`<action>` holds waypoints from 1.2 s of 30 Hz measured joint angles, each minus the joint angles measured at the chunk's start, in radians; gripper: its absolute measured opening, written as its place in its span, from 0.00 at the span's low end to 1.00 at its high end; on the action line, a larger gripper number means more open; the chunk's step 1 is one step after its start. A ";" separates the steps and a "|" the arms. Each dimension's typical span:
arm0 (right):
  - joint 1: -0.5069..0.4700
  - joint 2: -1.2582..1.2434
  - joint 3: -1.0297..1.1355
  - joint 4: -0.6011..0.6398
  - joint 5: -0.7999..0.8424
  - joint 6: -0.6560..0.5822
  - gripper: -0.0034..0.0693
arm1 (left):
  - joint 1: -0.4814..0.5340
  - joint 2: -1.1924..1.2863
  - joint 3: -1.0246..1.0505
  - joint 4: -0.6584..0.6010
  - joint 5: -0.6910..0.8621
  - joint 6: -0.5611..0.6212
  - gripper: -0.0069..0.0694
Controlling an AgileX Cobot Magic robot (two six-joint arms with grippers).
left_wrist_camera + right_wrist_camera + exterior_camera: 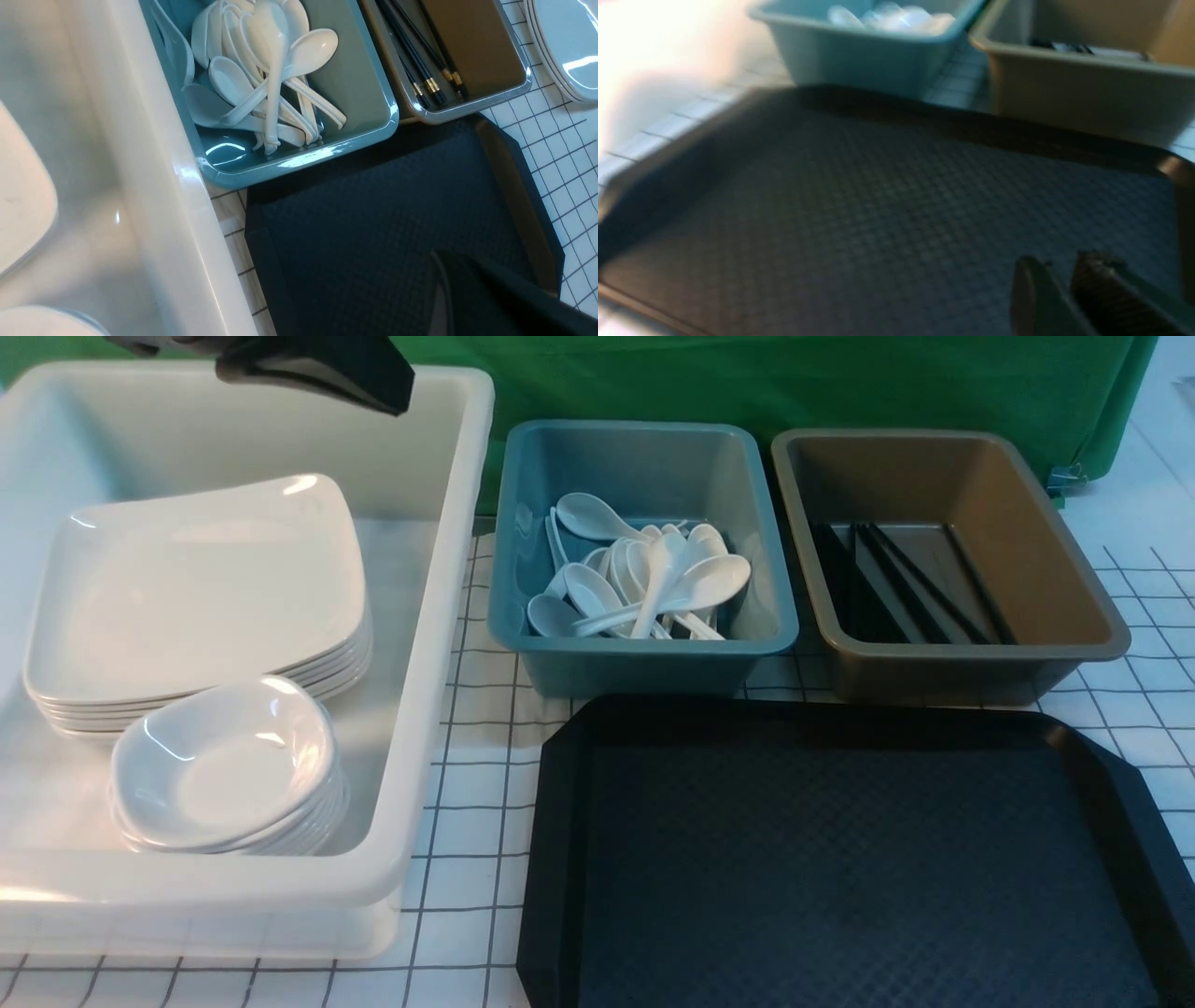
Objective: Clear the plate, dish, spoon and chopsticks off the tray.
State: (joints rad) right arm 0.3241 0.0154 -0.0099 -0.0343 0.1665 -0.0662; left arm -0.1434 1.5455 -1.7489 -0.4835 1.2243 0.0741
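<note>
Front view first: the big black rectangular plastic tray (840,859) with cut corners sat bare on the white grid-lined tablecloth (467,803). Left of it, the large white plastic tub (439,644) held a stack of glossy white square plates (196,588) and, just in front, a stack of small white rounded-square dishes (224,765). Behind the tray, the teal plastic bin (644,653) was piled with white plastic soup spoons (653,579), and the brown plastic bin (943,663) beside it held the thin black chopsticks (915,583). The left gripper (308,369) hung over the tub's far edge (only a dark bit of it showed).

Left wrist view: same bins and tray from above, with the left gripper's fingers pressed together, nothing between them.

Right wrist view was blurry: the right gripper (1064,275) hovered low over the tray's textured floor, a narrow gap showing between its two fingers, nothing in them.
</note>
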 joint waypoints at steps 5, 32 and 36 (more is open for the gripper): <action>-0.102 0.000 0.000 -0.008 0.004 0.002 0.31 | 0.000 0.000 0.000 0.010 0.000 -0.001 0.09; -0.369 0.000 -0.001 -0.010 0.006 0.002 0.37 | 0.000 -0.521 0.090 0.003 -0.006 0.020 0.10; -0.369 0.000 -0.001 -0.010 0.006 0.002 0.38 | 0.000 -0.701 0.279 0.003 -0.006 0.028 0.10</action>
State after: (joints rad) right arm -0.0449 0.0154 -0.0108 -0.0442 0.1729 -0.0640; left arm -0.1434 0.8448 -1.4703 -0.4803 1.2187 0.1022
